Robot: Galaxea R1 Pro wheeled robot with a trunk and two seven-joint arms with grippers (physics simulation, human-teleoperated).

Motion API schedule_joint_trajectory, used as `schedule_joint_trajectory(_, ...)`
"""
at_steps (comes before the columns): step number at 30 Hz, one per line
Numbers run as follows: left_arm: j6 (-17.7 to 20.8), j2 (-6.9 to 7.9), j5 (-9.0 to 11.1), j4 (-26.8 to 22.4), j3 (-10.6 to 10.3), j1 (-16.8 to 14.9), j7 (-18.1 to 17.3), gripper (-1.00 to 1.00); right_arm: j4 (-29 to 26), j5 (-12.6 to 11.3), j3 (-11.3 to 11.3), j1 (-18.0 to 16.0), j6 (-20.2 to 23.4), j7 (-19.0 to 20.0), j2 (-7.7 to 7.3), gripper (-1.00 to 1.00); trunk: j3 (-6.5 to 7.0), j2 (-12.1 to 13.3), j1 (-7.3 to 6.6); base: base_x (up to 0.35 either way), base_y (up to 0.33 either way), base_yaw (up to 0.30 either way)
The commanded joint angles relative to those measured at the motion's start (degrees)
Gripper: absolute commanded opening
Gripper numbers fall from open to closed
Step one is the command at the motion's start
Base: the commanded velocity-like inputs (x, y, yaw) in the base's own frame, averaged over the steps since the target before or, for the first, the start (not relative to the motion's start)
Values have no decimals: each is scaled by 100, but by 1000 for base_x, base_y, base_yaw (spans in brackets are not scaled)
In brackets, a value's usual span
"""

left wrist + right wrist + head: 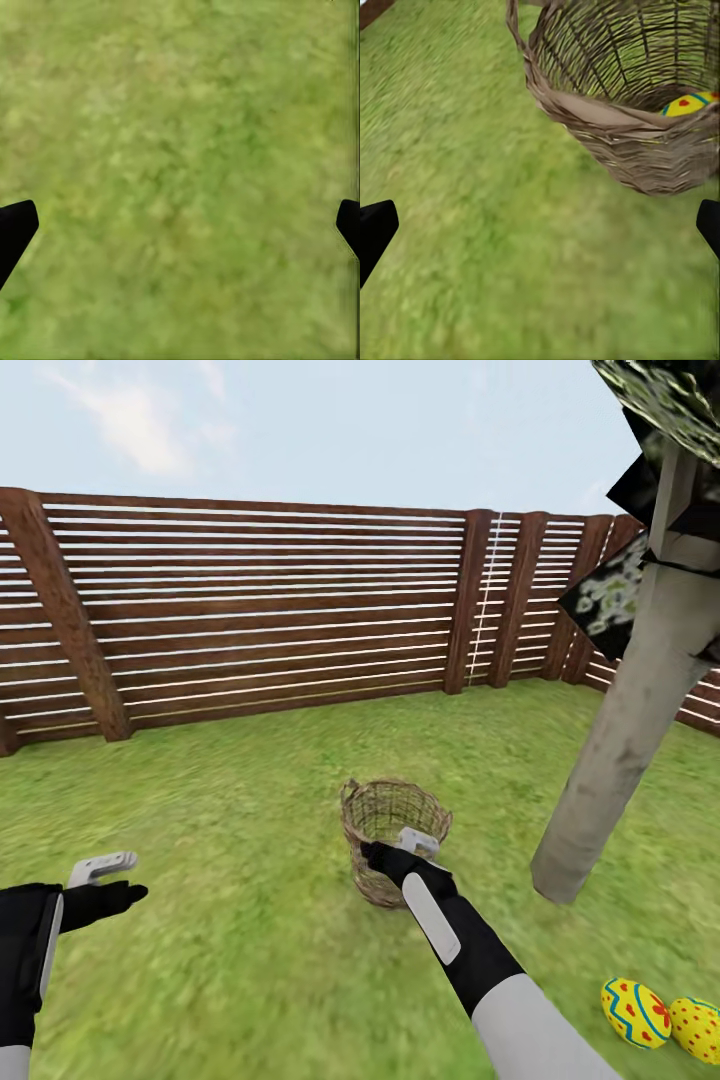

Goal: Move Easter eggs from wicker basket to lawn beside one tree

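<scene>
Reaching for the last egg: my right gripper (415,847) sits at the near rim of the wicker basket (395,812), fingers spread wide with nothing between them; in the right wrist view both black fingertips (375,229) stand far apart over bare grass. The basket stands upright on the lawn (230,950), near the tree (625,745) but apart from its trunk.

Judgement on the step: the third egg (690,103) lies low inside, against the basket wall, mostly hidden by the rim. I should lift the wrist above the rim, come down from the top into the opening, and close only once the fingers straddle the egg. Approaching from the side risks pushing the light basket over.

Left gripper (100,880) hovers over open lawn, fingers wide apart, holding nothing.

Count: eggs, three in all. Two (636,1012) lie on the grass just beside each other near the trunk base; one is in the basket. Basket, one. Tree, one in view. Fence (250,610) behind, along the garden edge.
</scene>
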Motion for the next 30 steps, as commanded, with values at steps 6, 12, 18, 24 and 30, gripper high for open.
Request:
schedule_joint_trajectory(6, 22, -7, -44, -69, 18, -2, -60, 100, -6, -48, 11, -5, 5, -49, 0, 100, 99, 198, -111, 1, 5, -278)
schedule_joint_trajectory(12, 25, -8, -39, -73, 18, -3, -60, 100, -6, -45, 11, -5, 3, -49, 0, 100, 219, 439, -242, 0, 0, -259)
schedule_joint_trajectory(18, 28, -8, -39, -73, 18, -2, -60, 100, -6, -24, 11, -3, 3, -47, 0, 100, 329, 679, -374, 0, 0, -52)
schedule_joint_trajectory(24, 29, -8, -37, -73, 18, -3, -60, 100, -6, -36, 12, -5, 7, -49, 0, 100, 437, 920, -506, 0, 0, -5)
schedule_joint_trajectory(30, 29, -8, -31, -73, 12, -2, -60, 100, -6, -32, 11, -4, 3, -49, 0, 100, 544, 1161, -638, 0, 0, 0)
